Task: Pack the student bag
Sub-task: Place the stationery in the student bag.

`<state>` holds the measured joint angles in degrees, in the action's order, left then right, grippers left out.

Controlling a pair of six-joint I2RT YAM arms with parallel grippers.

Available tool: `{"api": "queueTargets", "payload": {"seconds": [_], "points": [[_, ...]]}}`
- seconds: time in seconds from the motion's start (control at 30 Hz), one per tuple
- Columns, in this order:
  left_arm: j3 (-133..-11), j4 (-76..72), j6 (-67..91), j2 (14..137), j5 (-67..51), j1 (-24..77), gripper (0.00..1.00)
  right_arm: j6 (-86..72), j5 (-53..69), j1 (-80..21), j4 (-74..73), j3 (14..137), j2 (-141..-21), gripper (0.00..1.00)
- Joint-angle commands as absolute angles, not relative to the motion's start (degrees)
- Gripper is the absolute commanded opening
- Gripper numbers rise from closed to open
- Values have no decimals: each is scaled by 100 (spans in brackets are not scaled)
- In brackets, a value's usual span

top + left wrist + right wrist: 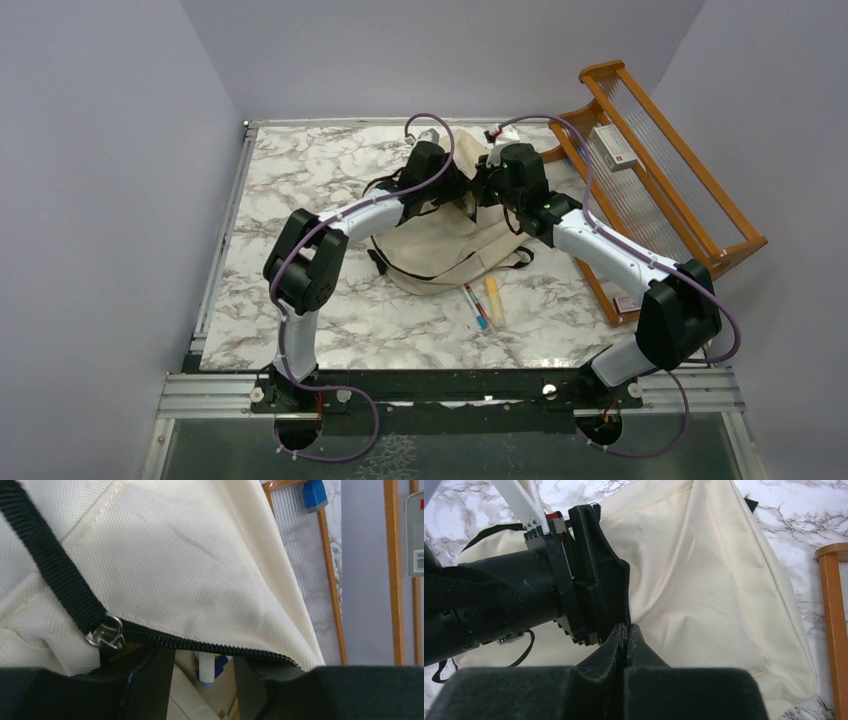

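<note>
The student bag (450,250), cream fabric with black zippers, lies mid-table with its top toward the back. Both grippers meet at its upper edge. My left gripper (204,682) is open at the bag's mouth, under the black zipper line (210,647) and a metal zipper pull (106,634). A white marker with a blue cap (206,669) shows in the gap between the left fingers, deeper inside, touching neither. My right gripper (627,636) is shut, pinching the bag (704,595) at its zipper edge, right beside the left wrist (524,595).
A pen (476,306) and a yellow highlighter (493,298) lie on the marble table (300,200) just in front of the bag. A wooden rack (690,200) leans at the right and holds a small box (612,146).
</note>
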<state>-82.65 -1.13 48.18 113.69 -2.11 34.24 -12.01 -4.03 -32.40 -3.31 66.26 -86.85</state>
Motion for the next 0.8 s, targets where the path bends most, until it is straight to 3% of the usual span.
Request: {"api": "queueTargets", "payload": {"seconds": [0.0,0.17,0.33,0.57,0.77], "points": [[-8017,-111,4594,10886,-322,3428,48,-1241,-252,-3243,-329,6687,-8596,1],[-7599,354,4236,10081,-46,3464,49,-1205,-356,-3243,-268,6674,-8624,1],[-6476,554,4171,8708,971,3791,49,-1203,-555,-3243,-287,6652,-8657,1],[-5212,1514,5511,7448,2822,5766,46,-1094,-741,-3243,-291,6658,-8587,1],[-5075,2018,6478,7965,3016,6989,43,-1109,-813,-3243,-233,6469,-8501,0]]}}
